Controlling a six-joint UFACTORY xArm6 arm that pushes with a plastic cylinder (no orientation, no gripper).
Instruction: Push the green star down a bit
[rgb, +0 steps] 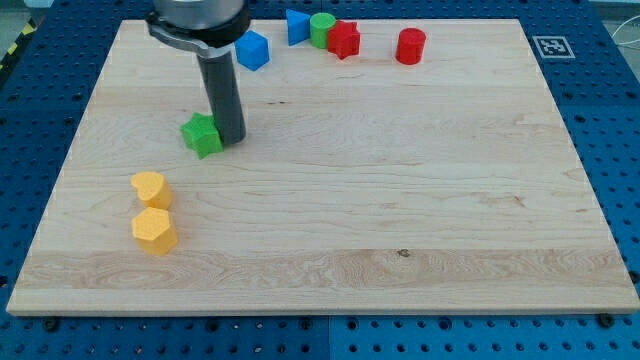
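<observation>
My tip (232, 136) down on the wooden board (400, 200), touching the right edge of the green star (203, 134), just beside it on the view's right. Plain rod end, nothing clamped, only pressed against the star's side. Green star in the board's upper left part, well above the two yellow blocks. Yellow heart (151, 189) near the left edge, yellow hexagon (154, 231) just below it, nearly touching. Along the view's top: blue cube (253, 49) beside the rod's upper body, then blue triangle (297, 26), green cylinder (322, 29) and red star (343, 40) bunched close together. Red cylinder (410, 46) farther to the view's right, apart from that cluster.
</observation>
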